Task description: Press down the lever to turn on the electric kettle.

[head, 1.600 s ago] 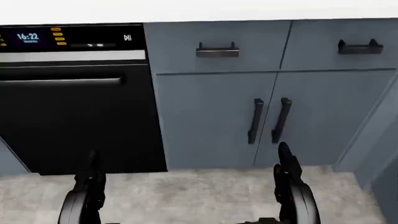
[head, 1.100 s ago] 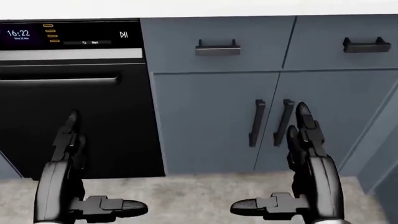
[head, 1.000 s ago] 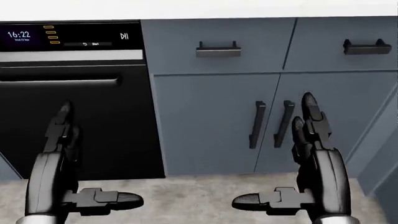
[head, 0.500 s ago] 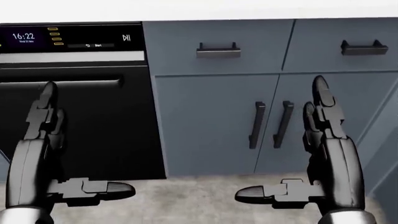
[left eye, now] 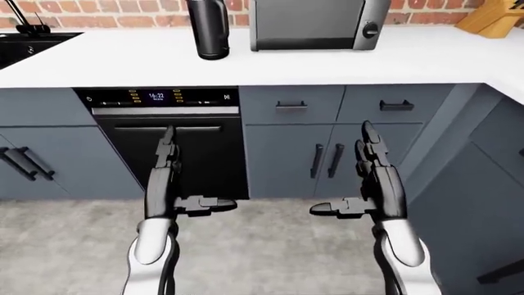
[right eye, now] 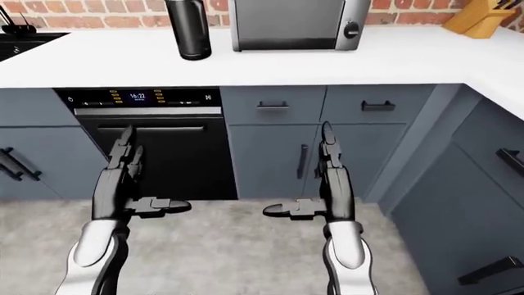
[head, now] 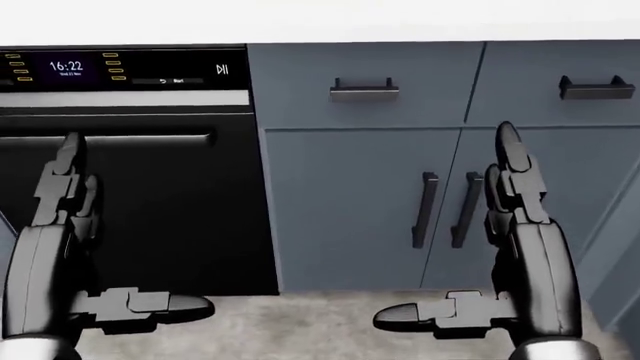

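The black electric kettle (left eye: 209, 27) stands on the white counter (left eye: 123, 61) near the top of the left-eye view, left of a steel microwave. Its lever does not show. Both hands are held low before the cabinets, far below the kettle. My left hand (left eye: 168, 166) is open and empty, with fingers pointing up and thumb out sideways, in front of the black oven. My right hand (left eye: 373, 169) is open and empty in the same pose, in front of the grey cabinet doors. Both also show in the head view, the left hand (head: 60, 195) and the right hand (head: 515, 187).
A steel microwave (left eye: 315, 24) stands right of the kettle, with a knife block (left eye: 491, 18) at far right and a black sink (left eye: 24, 40) at far left. The black oven (left eye: 196, 160) shows 16:22. Grey cabinets (left eye: 287, 153) run below, and the counter turns a corner at right.
Both hands have risen from the bottom of the head view to cabinet height, fingers up and open. The picture has shifted slightly down and right, so the camera moved.
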`<state>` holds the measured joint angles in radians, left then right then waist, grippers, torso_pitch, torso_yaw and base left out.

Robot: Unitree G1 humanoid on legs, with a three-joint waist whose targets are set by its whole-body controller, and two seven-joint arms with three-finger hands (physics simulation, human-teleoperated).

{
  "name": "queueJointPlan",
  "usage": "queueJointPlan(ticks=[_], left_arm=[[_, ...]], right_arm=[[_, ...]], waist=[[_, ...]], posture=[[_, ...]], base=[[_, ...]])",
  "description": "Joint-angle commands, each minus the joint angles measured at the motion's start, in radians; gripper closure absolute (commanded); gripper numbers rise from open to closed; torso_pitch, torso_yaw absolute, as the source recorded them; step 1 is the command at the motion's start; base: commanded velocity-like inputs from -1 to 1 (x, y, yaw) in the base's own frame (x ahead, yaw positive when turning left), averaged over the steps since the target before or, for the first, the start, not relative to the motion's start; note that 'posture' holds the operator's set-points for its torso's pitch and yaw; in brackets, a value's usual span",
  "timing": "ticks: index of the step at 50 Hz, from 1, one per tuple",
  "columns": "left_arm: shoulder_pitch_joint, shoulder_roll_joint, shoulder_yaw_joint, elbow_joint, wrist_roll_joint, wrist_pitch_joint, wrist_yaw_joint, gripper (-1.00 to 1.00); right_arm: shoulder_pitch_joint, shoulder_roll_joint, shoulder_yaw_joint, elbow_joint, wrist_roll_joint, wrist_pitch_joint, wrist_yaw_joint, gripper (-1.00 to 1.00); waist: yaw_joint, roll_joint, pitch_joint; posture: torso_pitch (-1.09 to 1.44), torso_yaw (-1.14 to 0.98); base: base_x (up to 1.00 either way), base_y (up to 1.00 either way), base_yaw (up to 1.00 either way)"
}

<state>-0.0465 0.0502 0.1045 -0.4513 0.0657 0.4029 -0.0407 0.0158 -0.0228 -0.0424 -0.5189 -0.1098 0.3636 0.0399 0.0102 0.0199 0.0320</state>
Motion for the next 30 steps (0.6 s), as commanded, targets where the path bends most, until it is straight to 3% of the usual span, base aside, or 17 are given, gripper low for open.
queueJointPlan(ticks=[1, 5, 8, 9, 12, 15, 17, 19, 20, 21, 23, 28, 30], left_arm=[[-0.018, 0.006, 0.009, -0.041, 0.0, -0.03, 0.006, -1.0], [-0.018, 0.007, 0.01, -0.039, -0.001, -0.032, 0.006, -1.0], [-0.016, 0.007, 0.01, -0.04, -0.001, -0.035, 0.006, -1.0], [-0.015, 0.006, 0.01, -0.039, -0.002, -0.037, 0.006, -1.0], [-0.013, 0.006, 0.009, -0.038, -0.002, -0.039, 0.006, -1.0], [-0.01, 0.005, 0.008, -0.045, -0.001, -0.035, 0.006, -1.0], [-0.007, 0.004, 0.008, -0.045, -0.001, -0.037, 0.006, -1.0], [-0.006, 0.004, 0.008, -0.045, -0.001, -0.038, 0.006, -1.0], [-0.005, 0.003, 0.008, -0.046, -0.001, -0.038, 0.006, -1.0], [-0.004, 0.003, 0.008, -0.046, -0.001, -0.04, 0.006, -1.0], [0.0, 0.002, 0.008, -0.042, -0.002, -0.046, 0.007, -1.0], [0.003, 0.001, 0.009, -0.044, -0.003, -0.047, 0.007, -1.0], [0.003, 0.001, 0.008, -0.045, -0.002, -0.046, 0.008, -1.0]], right_arm=[[-0.02, -0.001, 0.006, -0.042, -0.002, -0.027, 0.001, -1.0], [-0.019, -0.001, 0.008, -0.045, -0.006, -0.025, 0.002, -1.0], [-0.017, 0.0, 0.01, -0.049, -0.009, -0.023, 0.003, -1.0], [-0.016, 0.0, 0.01, -0.05, -0.01, -0.023, 0.003, -1.0], [-0.017, 0.001, 0.01, -0.043, -0.008, -0.027, 0.003, -1.0], [-0.016, 0.002, 0.011, -0.048, -0.009, -0.024, 0.003, -1.0], [-0.016, 0.001, 0.011, -0.048, -0.01, -0.024, 0.003, -1.0], [-0.014, 0.001, 0.012, -0.049, -0.011, -0.023, 0.004, -1.0], [-0.014, 0.002, 0.013, -0.052, -0.012, -0.022, 0.004, -1.0], [-0.014, 0.002, 0.013, -0.052, -0.012, -0.022, 0.004, -1.0], [-0.014, 0.002, 0.015, -0.052, -0.013, -0.021, 0.005, -1.0], [-0.014, 0.003, 0.019, -0.055, -0.015, -0.019, 0.005, -1.0], [-0.015, 0.003, 0.02, -0.054, -0.016, -0.018, 0.005, -1.0]], waist=[[0.002, 0.001, -0.013], [0.002, -0.021, -0.016], [-0.007, -0.063, -0.008], [-0.006, -0.039, -0.011], [-0.004, -0.04, -0.017], [-0.003, -0.017, -0.017], [-0.006, 0.012, -0.01], [-0.009, 0.059, -0.015], [0.002, 0.021, -0.015], [-0.003, 0.038, -0.016], [0.004, 0.032, -0.019], [-0.001, -0.01, -0.011], [-0.002, -0.039, -0.011]], posture=[[0.0, 0.0], [0.0, 0.0], [0.0, 0.0], [0.0, 0.0], [0.0, 0.0], [0.0, 0.0], [0.0, 0.0], [0.0, 0.0], [0.0, 0.0], [0.0, 0.0], [0.0, 0.0], [0.0, 0.0], [0.0, 0.0]], base=[[0.0, 0.0, 0.16], [0.0, 0.0, 0.17], [0.0, 0.0, 0.17], [0.0, 0.0, 0.16], [0.0, 0.0, 0.18], [0.0, 0.0, 0.18], [0.0, 0.0, 0.18], [0.0, 0.0, 0.18], [0.0, 0.0, 0.19], [0.0, 0.0, 0.19], [0.0, 0.0, 0.18], [0.0, 0.0, 0.18], [0.0, 0.0, 0.19]])
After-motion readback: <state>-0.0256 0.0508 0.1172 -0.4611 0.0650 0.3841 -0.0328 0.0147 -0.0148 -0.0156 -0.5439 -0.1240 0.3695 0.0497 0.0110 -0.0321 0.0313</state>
